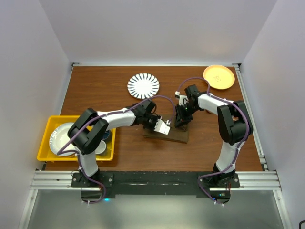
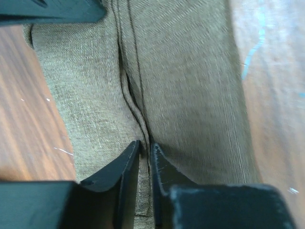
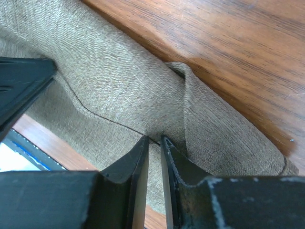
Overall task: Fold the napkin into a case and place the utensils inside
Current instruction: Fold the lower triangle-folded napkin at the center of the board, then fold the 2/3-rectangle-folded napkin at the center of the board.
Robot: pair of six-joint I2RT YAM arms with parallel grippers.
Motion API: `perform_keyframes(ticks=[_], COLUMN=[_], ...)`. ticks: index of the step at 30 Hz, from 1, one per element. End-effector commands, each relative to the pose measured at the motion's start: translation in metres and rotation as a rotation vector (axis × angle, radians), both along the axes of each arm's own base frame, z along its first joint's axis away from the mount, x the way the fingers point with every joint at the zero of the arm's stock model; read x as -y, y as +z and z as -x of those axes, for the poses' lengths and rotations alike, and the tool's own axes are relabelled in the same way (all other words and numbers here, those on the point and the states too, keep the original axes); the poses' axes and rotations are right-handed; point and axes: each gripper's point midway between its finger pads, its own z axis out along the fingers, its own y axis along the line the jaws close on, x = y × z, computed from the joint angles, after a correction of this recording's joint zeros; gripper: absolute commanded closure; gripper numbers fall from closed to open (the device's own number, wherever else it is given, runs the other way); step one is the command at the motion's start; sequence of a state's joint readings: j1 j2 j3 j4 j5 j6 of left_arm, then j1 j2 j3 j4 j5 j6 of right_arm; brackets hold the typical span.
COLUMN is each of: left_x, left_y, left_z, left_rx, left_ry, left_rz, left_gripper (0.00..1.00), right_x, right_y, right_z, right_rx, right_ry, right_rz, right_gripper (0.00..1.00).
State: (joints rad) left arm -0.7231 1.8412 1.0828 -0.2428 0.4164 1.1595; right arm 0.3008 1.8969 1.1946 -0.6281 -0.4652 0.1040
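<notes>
Judging from the overhead view, roughly halfway. Nearest the arm bases, a yellow bin (image 1: 42,148) of white dishes at the left. Beyond it, mid-table, the napkin (image 1: 176,137) already folded down to a narrow dark strip. Farthest back, a striped plate (image 1: 143,85) and an orange plate (image 1: 218,77). No utensils to be found in any view. Left to do: loading them, and probably a last fold to finish the case.

Shown only from above: both arms meeting over the strip, close together.

Shown only from the wrists:
- On the left, two folded edges meeting in a seam along the cloth. Left gripper (image 2: 145,145) set right on that seam, jaws nearly together with a thin slit between.
- On the right, a loose flap curling up near the strip's edge. Right gripper (image 3: 155,140) planted on the edge of a layer, jaws likewise almost closed.

Impossible to tell in either case: cloth truly pinched or merely pressed.
</notes>
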Motion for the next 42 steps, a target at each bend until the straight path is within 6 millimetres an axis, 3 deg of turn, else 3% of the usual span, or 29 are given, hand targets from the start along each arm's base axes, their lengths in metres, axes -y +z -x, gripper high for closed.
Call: perform_keyframes(ticks=[1,4,9,15,18,20,22,26,29,31,32,33,36,42], left_x=[-0.002,0.004,0.01,0.012,0.008,0.002,-0.001,-0.003,-0.008,-0.002,-0.009,0.001,0.0,0.007], left_y=[0.039,0.073,0.077,0.032,0.015,0.004,0.011,0.048,0.064,0.062,0.058,0.06,0.046,0.028], left_z=[0.018,0.014,-0.004,-0.016,-0.012,-0.002,0.008,0.016,0.043,0.07,0.075,0.089,0.105,0.092], left_rx=[-0.112,-0.116,-0.091,-0.116,-0.096,-0.101,-0.102,-0.005,0.023,0.053,0.122,0.159,0.214,0.311], left_ry=[0.008,0.041,0.138,0.19,0.165,0.152,0.126,0.12,0.108,0.05,0.063,0.023,0.012,0.088], left_rz=[0.112,0.198,0.243,0.177,0.137,0.11,0.131,0.205,0.21,0.199,0.188,0.199,0.159,0.109], left_gripper=[0.76,0.76,0.67,0.69,0.71,0.7,0.69,0.6,0.56,0.52,0.48,0.45,0.45,0.49], right_x=[0.026,0.026,0.026,0.028,0.026,0.026,0.026,0.026,0.026,0.025,0.025,0.025,0.026,0.026], right_y=[-0.016,-0.017,-0.018,-0.02,-0.017,-0.018,-0.018,-0.02,-0.02,-0.02,-0.019,-0.02,-0.022,-0.024], right_z=[0.005,0.006,0.006,0.009,0.007,0.009,0.012,0.018,0.02,0.02,0.02,0.02,0.022,0.022], right_rx=[0.016,0.017,0.018,0.015,0.029,0.025,0.016,0.005,0.0,-0.001,0.005,0.001,0.012,0.014], right_ry=[0.015,0.017,0.026,0.036,0.041,0.044,0.049,0.069,0.071,0.07,0.07,0.07,0.096,0.112], right_rz=[0.136,0.134,0.132,0.141,0.127,0.124,0.121,0.114,0.111,0.108,0.106,0.106,0.106,0.107], right_gripper=[0.79,0.8,0.8,0.81,0.81,0.81,0.81,0.81,0.81,0.81,0.81,0.81,0.81,0.81])
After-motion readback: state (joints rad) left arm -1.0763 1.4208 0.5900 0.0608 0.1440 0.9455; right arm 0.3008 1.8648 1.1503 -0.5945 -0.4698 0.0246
